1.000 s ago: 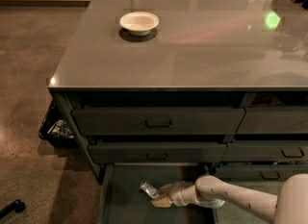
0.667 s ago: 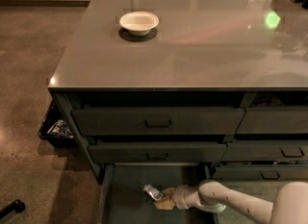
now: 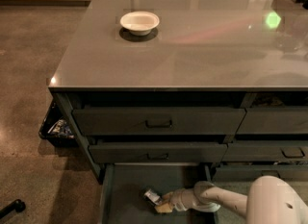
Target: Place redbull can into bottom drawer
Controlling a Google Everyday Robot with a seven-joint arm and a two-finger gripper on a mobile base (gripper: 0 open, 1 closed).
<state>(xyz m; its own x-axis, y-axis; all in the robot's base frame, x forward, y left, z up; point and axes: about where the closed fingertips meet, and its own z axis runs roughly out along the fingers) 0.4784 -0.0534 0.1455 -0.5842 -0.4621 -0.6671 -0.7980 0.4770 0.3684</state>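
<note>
The redbull can, small and silver-blue, is low inside the open bottom drawer, just above its dark floor near the middle. My gripper reaches into the drawer from the right on a white arm. Its tan fingers are closed around the can's right end. The two handled drawers above are shut.
A white bowl sits on the grey countertop at the back left. A dark bin with clutter stands on the floor left of the cabinet. The right-column drawers are beside my arm. A black wheel is at the lower left.
The can and my gripper have shifted slightly down and to the right inside the drawer. The drawers and the bowl have not moved.
</note>
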